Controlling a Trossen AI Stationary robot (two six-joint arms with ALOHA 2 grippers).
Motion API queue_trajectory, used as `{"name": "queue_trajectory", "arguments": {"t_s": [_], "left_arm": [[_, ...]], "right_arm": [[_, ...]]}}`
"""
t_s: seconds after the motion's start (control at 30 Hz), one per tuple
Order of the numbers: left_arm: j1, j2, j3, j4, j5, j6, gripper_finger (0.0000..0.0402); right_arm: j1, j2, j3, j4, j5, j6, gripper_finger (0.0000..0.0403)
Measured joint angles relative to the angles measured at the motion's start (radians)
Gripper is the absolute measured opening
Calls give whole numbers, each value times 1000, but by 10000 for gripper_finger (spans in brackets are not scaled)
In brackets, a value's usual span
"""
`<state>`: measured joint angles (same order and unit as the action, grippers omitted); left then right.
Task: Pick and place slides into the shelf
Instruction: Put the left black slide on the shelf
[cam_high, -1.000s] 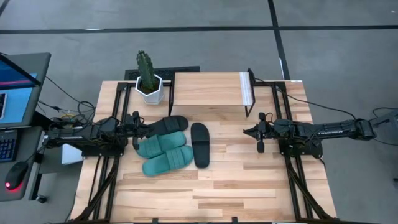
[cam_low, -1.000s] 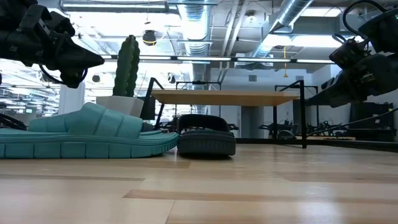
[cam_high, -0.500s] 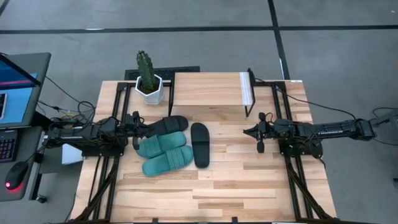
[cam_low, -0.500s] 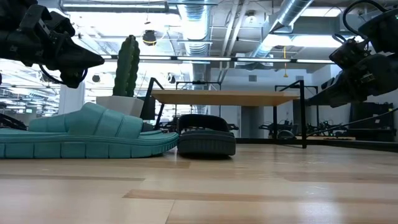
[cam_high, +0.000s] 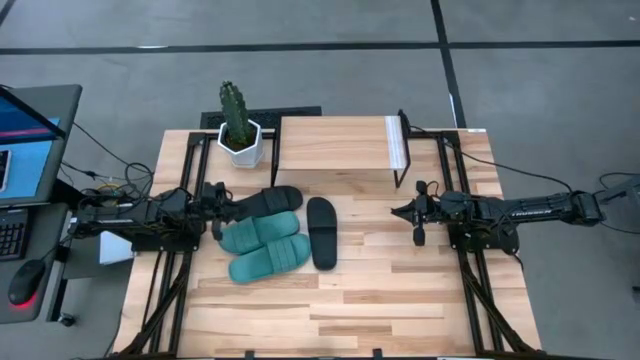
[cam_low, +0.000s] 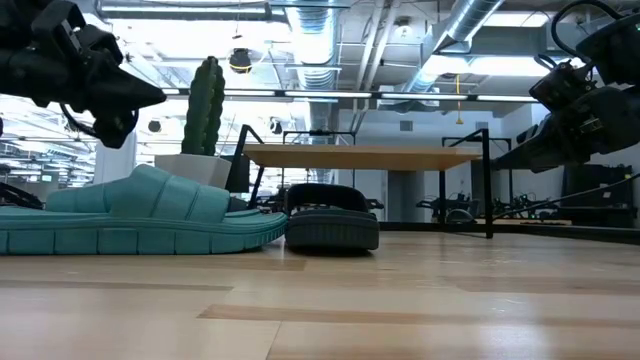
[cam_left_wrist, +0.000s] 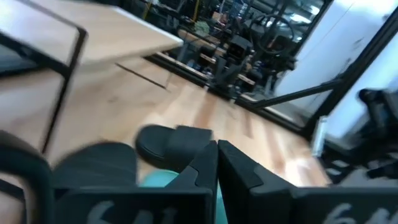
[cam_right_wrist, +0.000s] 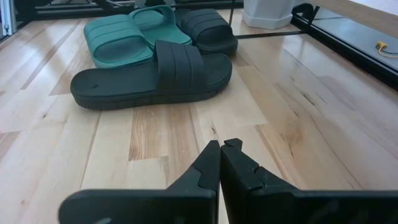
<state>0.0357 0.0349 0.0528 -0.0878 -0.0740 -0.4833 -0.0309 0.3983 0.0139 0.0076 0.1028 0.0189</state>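
Grey floor all round, w/ a big wood table (cam_high: 400, 300) in the middle. Going big to small:

The shelf (cam_high: 335, 143) sits at 12 o'clock on the table, wood top, nothing on it yet. A cactus pot (cam_high: 240, 140) stands just beside it, at its 9 o'clock.

The slides lie in a bunch near the table's middle, a bit toward 9 o'clock. Two teal slides (cam_high: 265, 248) lie side by side and touching. One black slide (cam_high: 267, 201) lies right by them, on the shelf side. The other black slide (cam_high: 321, 232) lies apart at their 3 o'clock, its long way pointing 12 to 6.

The left gripper (cam_high: 228, 207) has its fingers pressed together, holding nothing. It hangs right at the end of the first black slide, which runs away from it toward 3 o'clock. So the left arm is much nearer; prob. it goes first.

The right gripper (cam_high: 397, 211) is pressed together too, empty, well apart from the lone black slide at its 9 o'clock.
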Motion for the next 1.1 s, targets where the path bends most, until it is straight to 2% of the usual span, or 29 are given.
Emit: {"name": "queue_trajectory", "arguments": {"t_s": [0.13, 0.27, 0.47, 0.6, 0.77, 0.9, 1.0, 1.1], "left_arm": [[0, 0, -1, 7, 42, -68, 0], [-24, -4, 10, 15, 38, -34, 0], [-104, -5, 104, 87, -68, 187, 0], [-154, -5, 150, 237, -90, 342, 0], [-209, -5, 160, 428, 3, 525, 0], [-242, -3, 159, 434, 71, 628, 0], [-255, 9, 134, 426, 5, 618, 0], [-259, 27, 109, 385, -142, 561, 0]], "right_arm": [[0, 0, 0, 0, 0, 0, 0], [0, 0, 0, 0, 0, 0, 0], [0, 0, 0, 0, 0, 0, 0], [0, 0, 0, 0, 0, 0, 0], [0, 0, 0, 0, 0, 0, 0], [0, 0, 0, 0, 0, 0, 0], [0, 0, 0, 0, 0, 0, 0], [0, 0, 0, 0, 0, 0, 0]]}}
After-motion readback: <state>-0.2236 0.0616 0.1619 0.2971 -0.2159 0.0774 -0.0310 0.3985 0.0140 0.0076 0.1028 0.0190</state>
